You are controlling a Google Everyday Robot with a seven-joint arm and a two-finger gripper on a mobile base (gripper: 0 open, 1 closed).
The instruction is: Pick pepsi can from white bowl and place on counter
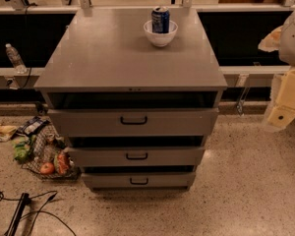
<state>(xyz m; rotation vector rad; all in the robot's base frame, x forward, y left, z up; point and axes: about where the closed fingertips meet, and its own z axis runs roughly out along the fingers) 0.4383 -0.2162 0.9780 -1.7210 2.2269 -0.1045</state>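
A pepsi can (161,19) is standing upright inside a white bowl (160,37), which is sitting near the back of a grey counter (113,58), in the upper middle of the frame. The robot's gripper (284,107) is hanging at the right edge, well apart from the can. Whether it is open or closed cannot be told. No step appears done: reaching, lifting out and placing are all waiting.
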